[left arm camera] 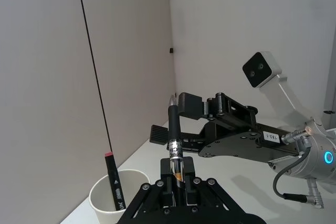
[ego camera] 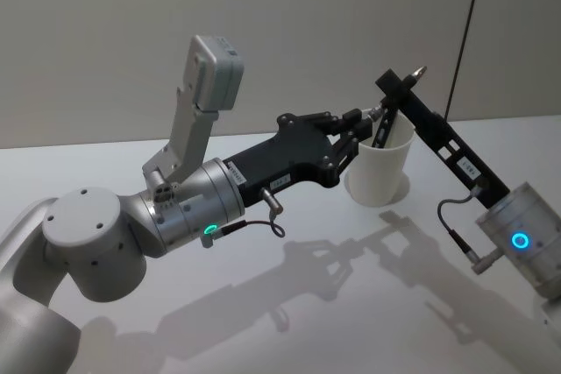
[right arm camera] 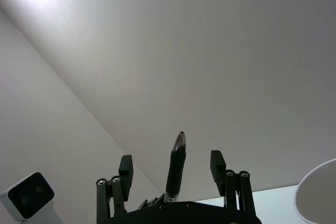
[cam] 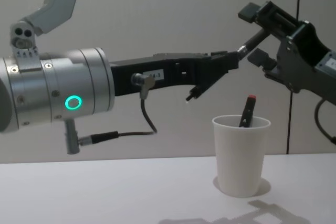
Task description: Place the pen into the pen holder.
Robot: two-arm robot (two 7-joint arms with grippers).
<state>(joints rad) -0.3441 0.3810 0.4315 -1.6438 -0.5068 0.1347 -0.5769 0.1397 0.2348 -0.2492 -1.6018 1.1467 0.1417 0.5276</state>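
Observation:
A dark pen [left arm camera: 173,135] with a metal tip hangs in the air above and beside the pen holder [cam: 240,156], a white paper cup on the table. My left gripper [left arm camera: 178,176] is shut on the pen's lower end. The tip end of the pen [right arm camera: 176,163] reaches up between the fingers of my right gripper [right arm camera: 171,158], which stands open with a gap on both sides of the pen. From the chest, the pen [cam: 253,40] slants up from the left gripper [cam: 235,56] into the right gripper [cam: 256,35]. In the head view, the pen holder [ego camera: 379,172] sits just under both grippers.
A black marker with a red cap [cam: 247,111] leans inside the cup [left arm camera: 105,203]. The white table [ego camera: 351,304] lies around the cup, with a wall close behind it. A thin black cord [left arm camera: 94,72] runs down that wall.

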